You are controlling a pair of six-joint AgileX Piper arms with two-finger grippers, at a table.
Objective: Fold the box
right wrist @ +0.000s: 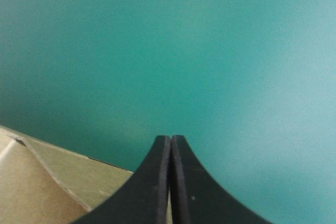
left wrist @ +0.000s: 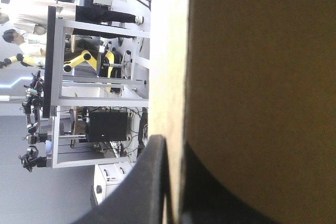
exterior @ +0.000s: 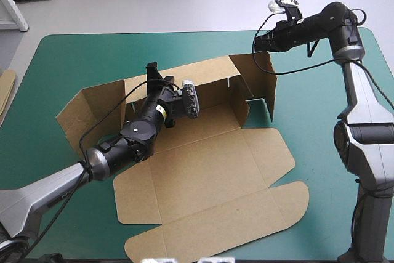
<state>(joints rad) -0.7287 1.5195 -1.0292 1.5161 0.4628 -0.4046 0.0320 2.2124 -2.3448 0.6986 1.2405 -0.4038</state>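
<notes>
1. Nearest to us, along the table's near edge, the box (exterior: 203, 170) lies on the teal-green cover (exterior: 74, 60). Its lid panel (exterior: 215, 214) is flat, with the rounded tuck flaps spread toward the near side and the right.
2. From the near left corner we see the left arm (exterior: 123, 146) reach diagonally toward the far side. It runs low over the cover, left of the flat board, with the wrist lifted a little above the forearm.
3. At its end the left gripper (exterior: 152, 69) sits on the top edge of the raised back wall (exterior: 203, 75). In the left wrist view we see its black fingers (left wrist: 149, 182) all but closed, with the brown sheet pinched edge-on between them.
4. Left of that grip, the left side wall (exterior: 86, 106) stands up and leans outward. At the table's left edge we make out a strip of more board (exterior: 6, 90).
5. The right arm (exterior: 363, 121) rises upright along the table's right edge and bends near the far right corner. From there its forearm turns back toward the left, held above the cover.
6. Farthest off, the right gripper (exterior: 256, 41) hangs just above the upright flap (exterior: 261, 72) at the box's far right corner; we cannot tell whether they touch. Its fingers (right wrist: 152, 182) are pressed together in one pointed arch with nothing visible between them. They point at bare cover, and a corner of the box lies just beside them.
</notes>
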